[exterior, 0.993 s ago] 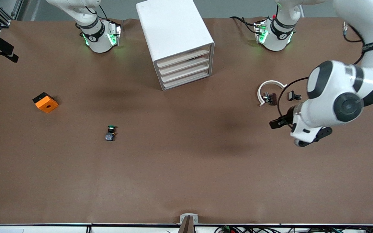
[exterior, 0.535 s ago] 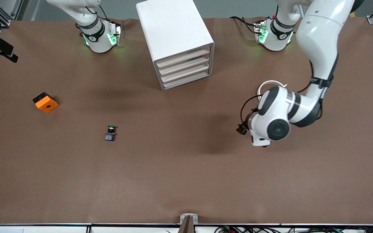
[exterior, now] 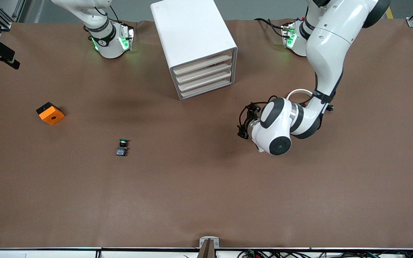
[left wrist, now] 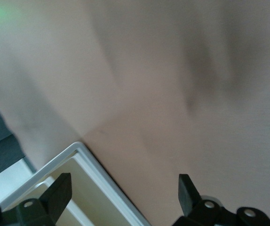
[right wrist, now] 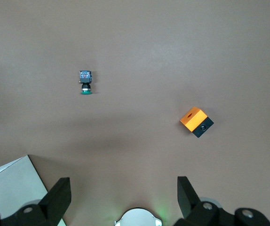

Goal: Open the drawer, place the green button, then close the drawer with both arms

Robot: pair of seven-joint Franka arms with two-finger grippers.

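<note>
A white cabinet [exterior: 192, 36] stands at the middle of the table with its stacked beige drawer fronts [exterior: 204, 75] all shut. The button [exterior: 122, 147], green cap on a dark body, lies on the bare table, nearer the front camera than the cabinet and toward the right arm's end. It also shows in the right wrist view, button [right wrist: 85, 82]. My left gripper [exterior: 245, 122] hangs open and empty over the table beside the drawer fronts. A corner of the cabinet [left wrist: 85, 157] shows between its fingers. My right gripper [right wrist: 123, 197] is open and empty, high over the bare table in front of its own base.
An orange block [exterior: 50, 113] with a hole lies toward the right arm's end, also seen as the orange block [right wrist: 196, 121]. A white curved band [exterior: 299, 92] peeks out from under the left arm. The right arm's base [exterior: 109, 39] stands beside the cabinet.
The left arm has swung from its end of the table toward the cabinet's front, now covering the small clips. The right arm, the button and the block have not moved.
</note>
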